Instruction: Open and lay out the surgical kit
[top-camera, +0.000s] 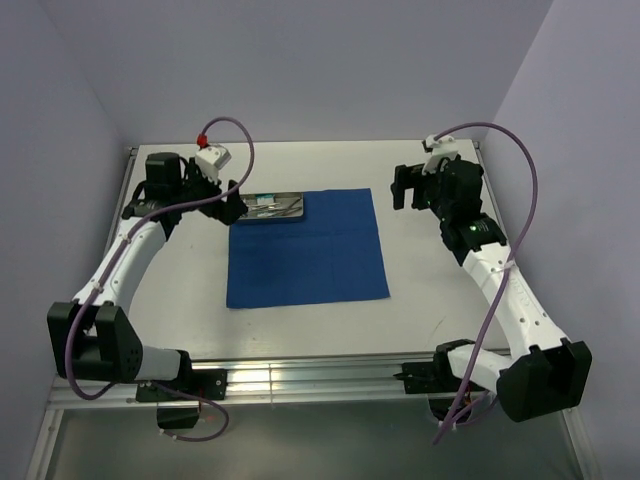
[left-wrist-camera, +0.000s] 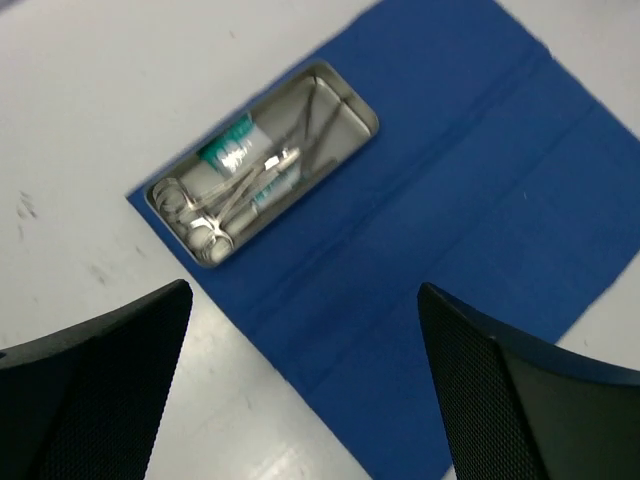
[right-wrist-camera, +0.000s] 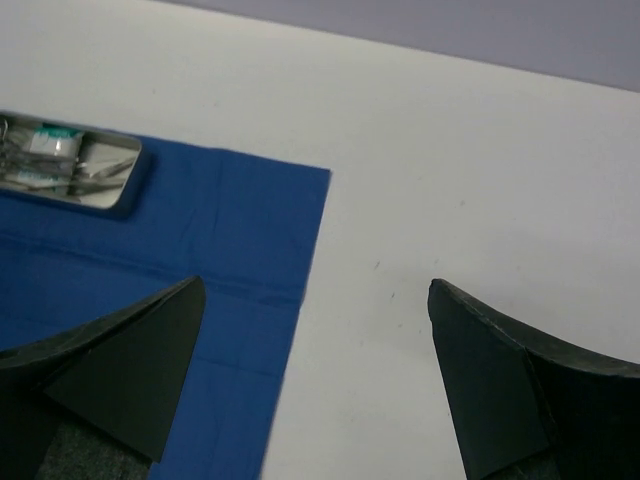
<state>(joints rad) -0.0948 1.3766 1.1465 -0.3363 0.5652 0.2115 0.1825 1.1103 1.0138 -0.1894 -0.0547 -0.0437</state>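
Observation:
The royal-blue cloth (top-camera: 308, 250) lies spread flat on the white table. The steel tray (top-camera: 272, 207) sits on its far left corner, holding several steel instruments (left-wrist-camera: 215, 205) and a white-green packet (left-wrist-camera: 232, 150). The tray also shows in the right wrist view (right-wrist-camera: 72, 168). My left gripper (top-camera: 232, 205) hangs open and empty just left of the tray, above the cloth's left edge (left-wrist-camera: 300, 360). My right gripper (top-camera: 403, 187) is open and empty, right of the cloth's far right corner, over bare table (right-wrist-camera: 315, 330).
The table's raised rim runs along the far edge (top-camera: 300, 143) and the sides. A metal rail (top-camera: 300, 378) lies at the near edge between the arm bases. Purple walls close in left, right and behind.

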